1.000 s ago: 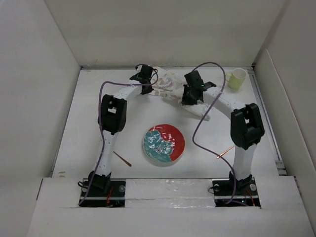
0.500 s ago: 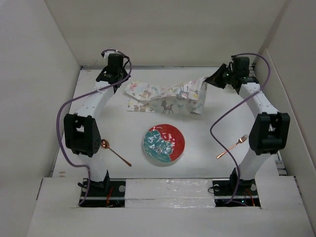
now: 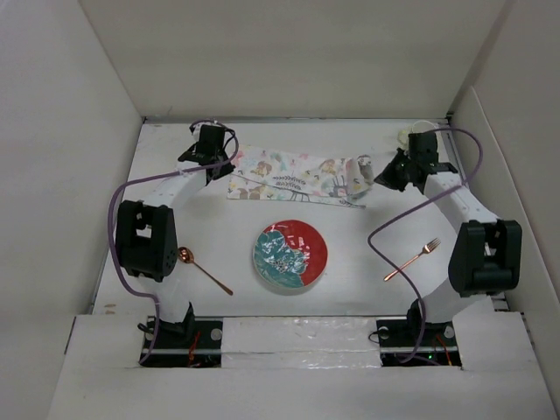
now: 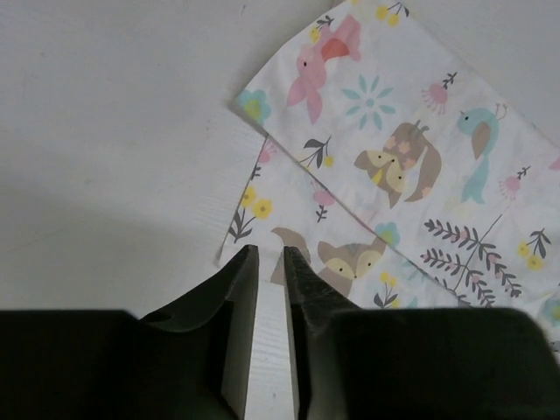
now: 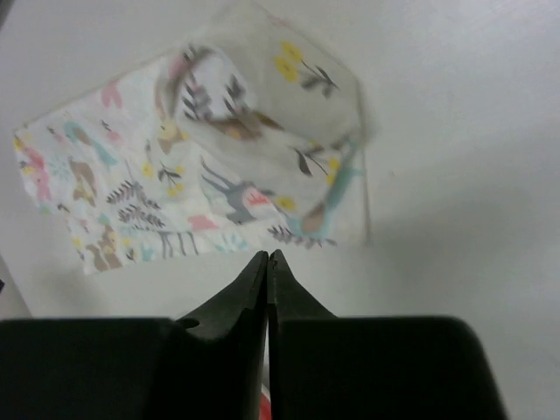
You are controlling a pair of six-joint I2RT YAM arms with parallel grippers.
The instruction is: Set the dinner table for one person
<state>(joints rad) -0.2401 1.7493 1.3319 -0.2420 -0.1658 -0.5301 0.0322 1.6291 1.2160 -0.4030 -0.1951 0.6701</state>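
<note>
The animal-and-leaf placemat (image 3: 293, 178) lies on the white dinner table (image 3: 236, 227) at the back, its right end folded over onto itself. My left gripper (image 3: 219, 170) is raised above the mat's left corner. In the left wrist view my left gripper (image 4: 269, 254) has its jaws a narrow gap apart over the mat's edge (image 4: 385, 166). My right gripper (image 3: 386, 178) is just off the mat's right end. In the right wrist view my right gripper (image 5: 267, 255) is shut and empty, with the folded mat (image 5: 201, 166) ahead of it.
A red and teal plate (image 3: 290, 255) sits front centre. A copper spoon (image 3: 203, 269) lies left of it and a copper fork (image 3: 411, 259) lies right of it. A pale cup (image 3: 408, 134) peeks from behind my right wrist. Walls enclose the table.
The mat was bunched between the arms, then stretched and held up, and now lies on the table. Both arms have risen and my right gripper has come off the mat.
</note>
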